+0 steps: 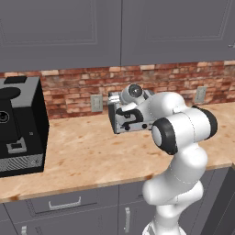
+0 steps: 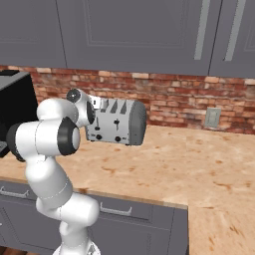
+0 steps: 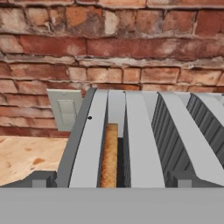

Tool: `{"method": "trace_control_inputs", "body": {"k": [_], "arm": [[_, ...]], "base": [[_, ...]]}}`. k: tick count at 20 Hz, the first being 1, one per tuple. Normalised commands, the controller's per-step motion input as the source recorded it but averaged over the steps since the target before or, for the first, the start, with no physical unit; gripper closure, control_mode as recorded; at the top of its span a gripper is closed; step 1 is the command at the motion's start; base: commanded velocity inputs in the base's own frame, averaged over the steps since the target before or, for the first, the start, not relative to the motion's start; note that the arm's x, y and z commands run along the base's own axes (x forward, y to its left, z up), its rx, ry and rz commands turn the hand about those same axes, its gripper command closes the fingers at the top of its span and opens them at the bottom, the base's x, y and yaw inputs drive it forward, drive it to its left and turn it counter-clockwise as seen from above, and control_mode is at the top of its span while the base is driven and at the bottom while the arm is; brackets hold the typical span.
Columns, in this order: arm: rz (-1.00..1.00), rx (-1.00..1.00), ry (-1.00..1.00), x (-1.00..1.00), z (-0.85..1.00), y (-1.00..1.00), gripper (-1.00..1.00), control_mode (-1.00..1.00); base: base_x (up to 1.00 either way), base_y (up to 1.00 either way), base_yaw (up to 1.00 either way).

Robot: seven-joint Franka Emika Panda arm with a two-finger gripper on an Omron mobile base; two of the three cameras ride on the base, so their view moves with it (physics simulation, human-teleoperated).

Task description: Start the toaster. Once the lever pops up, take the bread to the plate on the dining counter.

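Mottled wood-tone counter (image 2: 199, 164) w/ brick backsplash (image 2: 174, 97), grey cabinets (image 1: 114, 32); gripper (image 3: 112, 181) released, spread wide above toaster (image 2: 117, 122).

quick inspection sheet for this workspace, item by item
surface: mottled wood-tone counter top on grey cabinets, bare around the toaster
job's things: toaster stands near the brick wall, levers facing the robot; bread sits upright in the leftmost slot in the hand view
clutter: black coffee machine at the counter's left
end effector: fingertips open, above the toaster's slots, holding nothing
cables: nothing seen
surroundings: brick backsplash, wall outlets, grey upper cabinets
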Motion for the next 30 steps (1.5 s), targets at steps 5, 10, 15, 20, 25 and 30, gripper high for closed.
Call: {"method": "trace_control_inputs", "body": {"k": [5,10,15,20,25,30], "arm": [[0.00,0.00,0.00,0.00,0.00,0.00,-1.00,-1.00],[0.00,0.00,0.00,0.00,0.00,0.00,-1.00,-1.00],[0.00,0.00,0.00,0.00,0.00,0.00,-1.00,-1.00],[0.00,0.00,0.00,0.00,0.00,0.00,-1.00,-1.00],[0.00,0.00,0.00,0.00,0.00,0.00,-1.00,-1.00],[0.00,0.00,0.00,0.00,0.00,0.00,-1.00,-1.00]], "base": [[0.00,0.00,0.00],[0.00,0.00,0.00],[0.00,0.00,0.00],[0.00,0.00,0.00],[0.00,0.00,0.00],[0.00,0.00,0.00]]}}
